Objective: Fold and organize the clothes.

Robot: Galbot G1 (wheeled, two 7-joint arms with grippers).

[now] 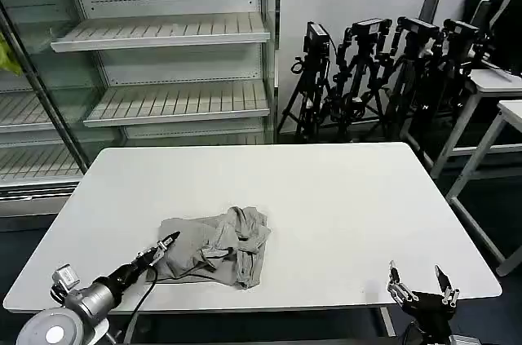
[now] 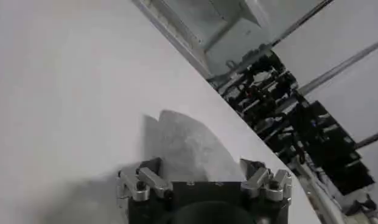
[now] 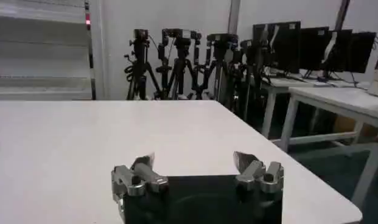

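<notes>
White table [image 1: 342, 198]: grey T-shirt [image 1: 216, 245] crumpled, unfolded, 7 o'clock; my left gripper [image 1: 167, 241] at its edge, fingers unclear; right gripper [image 1: 422, 281] open, 5 o'clock.

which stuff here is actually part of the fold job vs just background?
Job:
T-shirt, crumpled on the table
left gripper, at the shirt's edge
right gripper, open, at the table's near right edge, away from the shirt

Background:
shelves
tripods
side tables
</notes>
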